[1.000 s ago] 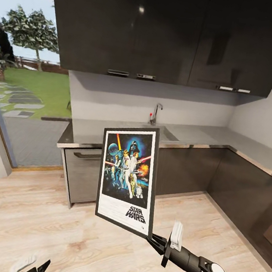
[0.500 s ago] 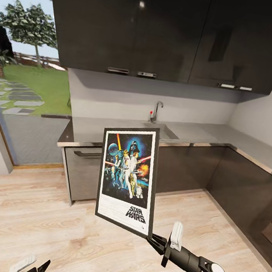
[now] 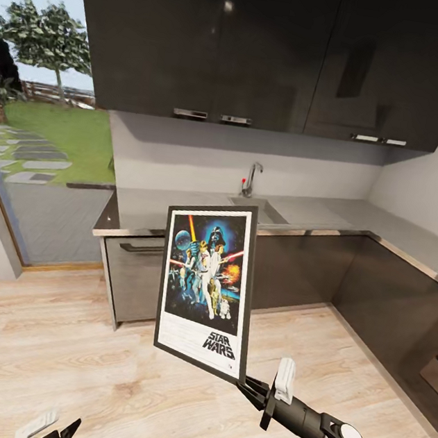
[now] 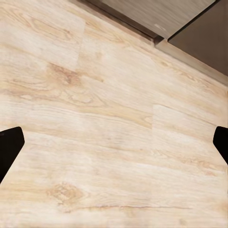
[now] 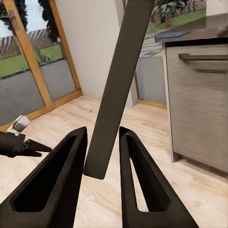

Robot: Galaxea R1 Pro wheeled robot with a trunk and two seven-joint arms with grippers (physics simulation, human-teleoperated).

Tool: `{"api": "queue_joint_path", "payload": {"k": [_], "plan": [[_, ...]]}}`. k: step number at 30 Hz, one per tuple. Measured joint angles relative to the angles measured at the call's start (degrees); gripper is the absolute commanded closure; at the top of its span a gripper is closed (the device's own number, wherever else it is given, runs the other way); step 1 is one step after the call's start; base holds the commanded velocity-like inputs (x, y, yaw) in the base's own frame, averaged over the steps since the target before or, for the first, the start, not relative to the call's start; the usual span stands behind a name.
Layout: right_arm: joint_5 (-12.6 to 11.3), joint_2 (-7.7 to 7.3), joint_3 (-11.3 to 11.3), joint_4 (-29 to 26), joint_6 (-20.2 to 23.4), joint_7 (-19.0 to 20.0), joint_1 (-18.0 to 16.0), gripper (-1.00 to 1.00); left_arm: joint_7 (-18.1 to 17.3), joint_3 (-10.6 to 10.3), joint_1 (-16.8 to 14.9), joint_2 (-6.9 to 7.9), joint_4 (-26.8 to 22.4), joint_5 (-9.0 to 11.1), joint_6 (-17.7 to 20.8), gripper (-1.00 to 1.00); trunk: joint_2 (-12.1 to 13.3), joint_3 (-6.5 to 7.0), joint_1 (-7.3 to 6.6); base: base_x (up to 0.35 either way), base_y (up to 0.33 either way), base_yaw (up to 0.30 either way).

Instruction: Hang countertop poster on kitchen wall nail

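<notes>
Head view: we see the tall black-framed Star Wars poster (image 3: 207, 287) held upright in mid-air, off the long grey brushed-metal kitchen countertop (image 3: 178, 209) behind it. The right gripper (image 3: 245, 384) pinches its lower right corner, likely so the picture faces out for hanging.

Left wrist view: we see pale wooden floor (image 4: 104, 123); the left gripper's dark fingertips (image 4: 9, 149) are spread wide, empty.

Right wrist view: both fingers (image 5: 61, 175) clamp the frame edge-on.
</notes>
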Motion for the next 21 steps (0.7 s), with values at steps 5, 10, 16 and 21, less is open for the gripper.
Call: {"api": "queue_joint_path", "payload": {"k": [5,10,16,21], "plan": [[0.0,0.01,-0.02,0.0,0.0,0.0,-0.01,1.0,0.0,0.0,0.01,0.0,0.0,0.0,0.0,-1.0,2.01,0.9,-1.1,0.0,0.0,0.0],[0.0,-0.02,-0.03,0.0,-0.02,0.0,-0.01,1.0,0.0,0.0,0.0,0.0,0.0,0.0,0.02,-1.0,4.02,1.8,-2.2,0.0,0.0,0.0],[0.0,-0.01,-0.03,0.0,0.0,0.0,-0.01,1.0,0.0,0.0,0.0,0.0,0.0,0.0,0.02,-1.0,6.43,2.88,-3.52,0.0,0.0,0.0],[0.0,-0.02,-0.03,0.0,-0.02,0.0,-0.01,1.0,0.0,0.0,0.0,0.0,0.0,0.0,0.01,-1.0,8.44,3.78,-4.62,0.0,0.0,0.0]]}}
